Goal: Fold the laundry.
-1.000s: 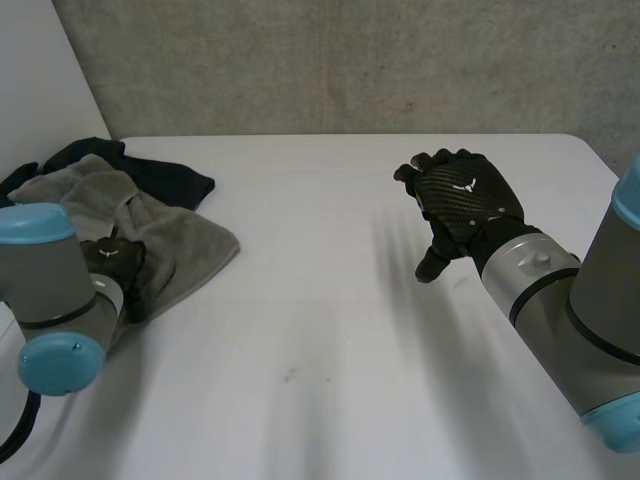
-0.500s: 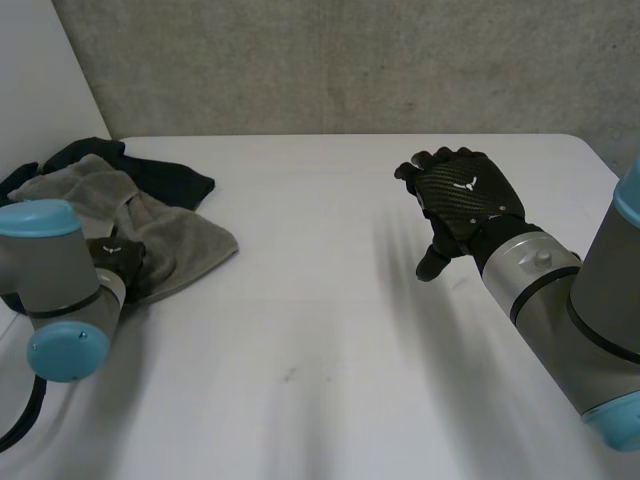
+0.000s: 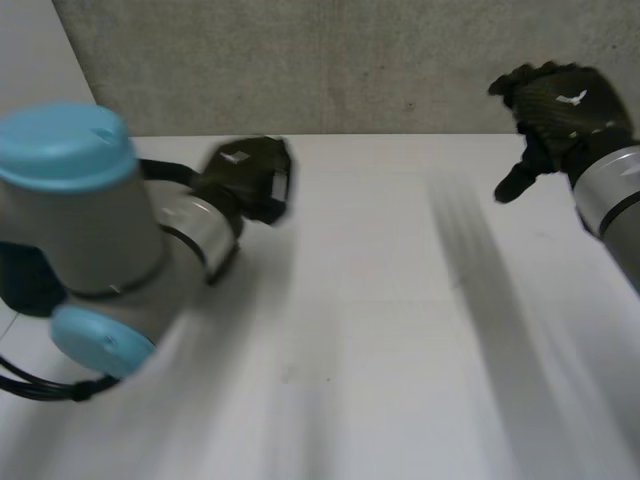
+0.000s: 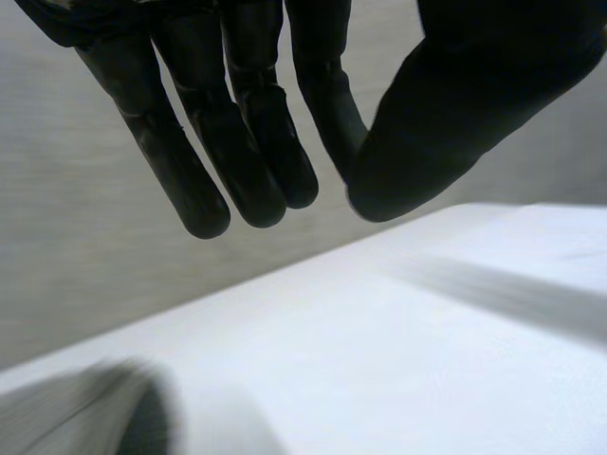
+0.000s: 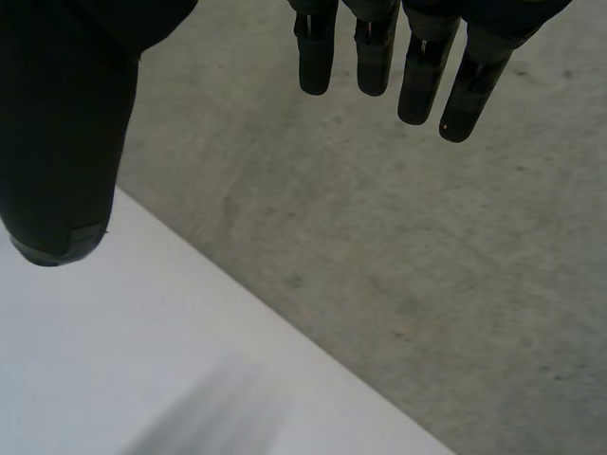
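- Nearest, the left arm [image 3: 90, 220] is seen at the left, over the white worktop [image 3: 380, 330]. Behind its joint, at the left edge, a dark shape [image 3: 28, 280] is glimpsed. It may be part of the laundry, though that cannot be told.
- Farther in, the left hand [image 3: 245, 175] is held above the worktop. In its wrist view its fingers [image 4: 204, 180] are seen straight and close side by side, the thumb [image 4: 427, 142] just beside them, with nothing pinched.
- Farthest, at the right, the right hand [image 3: 560, 105] is held high before the grey wall [image 3: 350, 60]. Its fingers [image 5: 417, 76] are straight and slightly spread, the thumb [image 5: 57, 142] well apart, and nothing is held.
- If the dark shape is the laundry, it is judged to lie left of and nearer than both hands, so the left hand is the closer. Its long axis cannot be read.
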Robot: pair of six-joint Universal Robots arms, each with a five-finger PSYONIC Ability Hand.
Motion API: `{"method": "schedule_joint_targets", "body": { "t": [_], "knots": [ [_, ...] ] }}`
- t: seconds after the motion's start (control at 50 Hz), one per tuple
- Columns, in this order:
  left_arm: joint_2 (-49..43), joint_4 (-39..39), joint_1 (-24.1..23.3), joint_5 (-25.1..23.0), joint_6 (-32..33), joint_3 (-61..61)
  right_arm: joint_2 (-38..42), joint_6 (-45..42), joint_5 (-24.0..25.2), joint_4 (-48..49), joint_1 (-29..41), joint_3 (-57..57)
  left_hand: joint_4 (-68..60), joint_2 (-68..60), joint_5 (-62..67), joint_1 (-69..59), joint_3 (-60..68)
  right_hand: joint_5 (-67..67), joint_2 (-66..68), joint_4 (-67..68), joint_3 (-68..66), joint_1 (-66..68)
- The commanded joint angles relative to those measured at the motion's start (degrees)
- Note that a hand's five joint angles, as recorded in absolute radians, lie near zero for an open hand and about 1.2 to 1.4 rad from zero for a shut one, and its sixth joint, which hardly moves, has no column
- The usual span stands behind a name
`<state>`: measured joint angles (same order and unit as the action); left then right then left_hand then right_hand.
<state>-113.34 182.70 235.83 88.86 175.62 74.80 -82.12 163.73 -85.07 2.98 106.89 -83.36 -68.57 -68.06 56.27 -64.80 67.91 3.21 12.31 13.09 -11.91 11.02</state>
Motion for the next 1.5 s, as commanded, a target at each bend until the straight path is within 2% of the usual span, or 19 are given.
{"method": "schedule_joint_targets", "body": {
  "t": [0.02, 0.06, 0.12, 0.16, 0.24, 0.3, 0.32, 0.46, 0.54, 0.62, 0.74, 0.98, 1.12, 1.18, 1.2, 1.22, 1.24, 1.36, 1.5],
  "knots": [
    [-10.0, 0.4, -10.9, -0.3, -1.3, -4.7, -0.8, 0.3, 2.6, -0.9, -2.7, 0.9, -4.3, -4.8, 6.6, -8.1, 4.9, -3.2, -2.3, -3.1, 1.9, -1.0],
    [-12.2, -0.3, -11.3, -0.4, -1.0, -6.2, -0.8, 0.3, 3.1, -1.0, -2.7, 0.7, 3.7, 3.1, -1.4, -0.1, -3.0, -3.2, -2.3, -3.1, 1.9, -1.0],
    [-13.8, -3.2, -11.8, -0.5, 0.9, -6.8, -0.8, 0.2, 3.3, -1.0, -2.7, 0.4, 37.7, 37.2, -35.4, 34.0, -37.1, -3.2, -2.3, -3.1, 1.9, -1.0],
    [-13.1, -5.1, -11.7, 0.0, 4.1, -6.8, -0.7, 0.1, 3.4, -1.0, -2.6, 0.1, 54.9, 54.4, -52.6, 51.1, -54.2, -3.2, -2.3, -3.1, 1.9, -1.0],
    [-10.8, -5.9, -10.5, 3.0, 9.1, -6.3, -0.4, 0.1, 3.4, -1.3, -2.4, 0.0, 57.9, 57.3, -55.6, 54.1, -57.2, -3.2, -2.3, -3.1, 1.9, -1.0],
    [-7.5, -4.9, -5.9, 7.4, 12.2, -4.0, -0.2, 0.0, 3.4, -1.5, -2.0, -0.1, 57.7, 57.2, -55.4, 53.9, -57.0, -3.2, -2.3, -3.1, 1.9, -1.0],
    [-6.3, -3.2, -2.5, 8.6, 14.5, -2.6, -0.1, 0.0, 3.4, -1.5, -2.0, -0.1, 57.4, 56.8, -55.1, 53.6, -56.7, -3.2, -2.3, -3.1, 1.9, -1.0],
    [-6.5, 4.1, 7.4, 8.0, 25.0, -1.1, 1.0, -0.1, 3.5, -1.5, -1.9, -1.0, 56.5, 56.0, -54.2, 52.7, -55.8, -3.2, -2.3, -3.1, 1.9, -1.0],
    [-11.0, 6.8, 13.6, 2.8, 34.9, -2.9, 2.7, -0.1, 3.6, -1.5, -1.6, -1.5, 56.3, 55.8, -54.0, 52.6, -55.7, -3.2, -2.3, -3.1, 1.9, -1.0],
    [-15.5, 7.3, 16.8, -3.4, 40.9, -6.1, 3.3, -0.2, 3.6, -1.5, -1.4, -1.5, 56.2, 55.7, -53.9, 52.4, -55.5, -3.2, -2.3, -3.1, 1.9, -1.0],
    [-22.2, 7.4, 18.8, -10.6, 43.0, -11.6, 3.9, -0.2, 3.7, -1.4, -1.4, -1.7, 56.2, 55.7, -53.9, 52.4, -55.5, -3.2, -2.3, -3.1, 1.9, -1.0],
    [-34.5, 5.7, 23.0, -11.6, 46.2, -25.0, 5.5, -0.2, 3.7, -1.4, -1.4, -1.7, 47.6, 47.1, -45.3, 43.8, -46.9, -3.2, -2.3, -3.1, 1.9, -1.0],
    [-39.2, 3.2, 23.6, -11.6, 47.8, -30.4, 5.9, -0.7, 3.7, -1.3, -1.5, -1.6, 33.8, 33.3, -31.5, 30.1, -33.2, -3.2, -2.3, -3.1, 1.9, -1.0],
    [-40.5, -0.2, 23.6, -12.1, 47.9, -33.0, 6.1, -1.7, 3.7, -1.3, -1.6, -1.6, 20.2, 19.7, -17.9, 16.5, -19.6, -3.2, -2.3, -3.1, 1.9, -1.0],
    [-40.9, -1.3, 23.6, -12.1, 47.9, -33.8, 6.1, -1.8, 3.6, -1.3, -1.6, -1.5, 11.5, 11.0, -9.2, 7.7, -10.9, -3.2, -2.3, -3.1, 1.9, -1.0],
    [-41.3, -2.6, 23.4, -12.0, 47.9, -35.1, 6.1, -2.3, 3.6, -1.3, -1.7, -1.5, -5.7, -6.2, 8.0, -9.5, 6.4, -3.2, -2.3, -3.1, 1.9, -1.0],
    [-41.5, -3.0, 23.4, -11.8, 47.9, -35.6, 6.1, -2.4, 3.6, -1.3, -1.8, -1.5, -11.4, -11.9, 13.7, -15.1, 12.0, -3.2, -2.3, -3.1, 1.9, -1.0],
    [-40.8, -3.3, 21.6, -8.0, 47.6, -36.5, 6.1, -2.6, 3.6, -1.4, -2.1, -1.1, -11.4, -11.9, 13.7, -15.2, 12.1, -3.2, -2.3, -3.1, 1.9, -1.0],
    [-30.5, -3.3, 12.9, -3.6, 42.4, -33.2, 5.7, -2.6, 3.6, -1.5, -2.2, 0.1, -11.4, -11.9, 13.7, -15.2, 12.1, -3.2, -2.3, -3.1, 1.9, -1.0]
  ]
}}
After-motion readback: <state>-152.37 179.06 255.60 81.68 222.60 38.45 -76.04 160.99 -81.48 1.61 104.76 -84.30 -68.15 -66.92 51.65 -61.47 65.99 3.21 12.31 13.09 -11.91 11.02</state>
